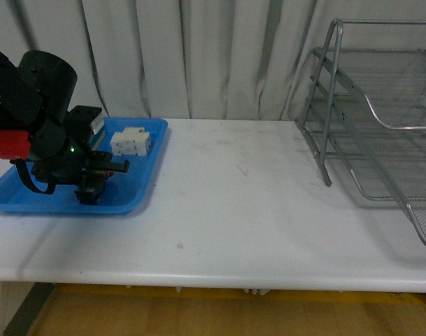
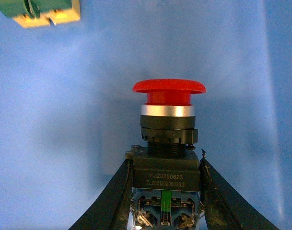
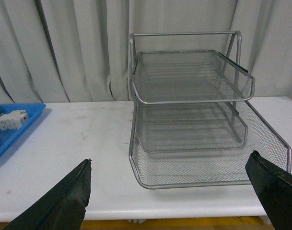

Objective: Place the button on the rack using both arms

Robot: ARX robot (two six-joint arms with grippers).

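The button has a red mushroom cap, a black collar and a black contact block with a clear base. My left gripper is shut on its black body, with the cap pointing away from the wrist over the blue tray floor. In the front view the left gripper is low inside the blue tray at the table's left. The silver three-tier wire rack stands at the far right. My right gripper is open with nothing between its fingers, facing the rack from in front of the table edge. It is out of the front view.
A white rectangular block lies at the tray's back, also in the right wrist view as the white block. A green-and-cream switch sits beyond the button in the tray. The white table spans between tray and rack. Grey curtains hang behind.
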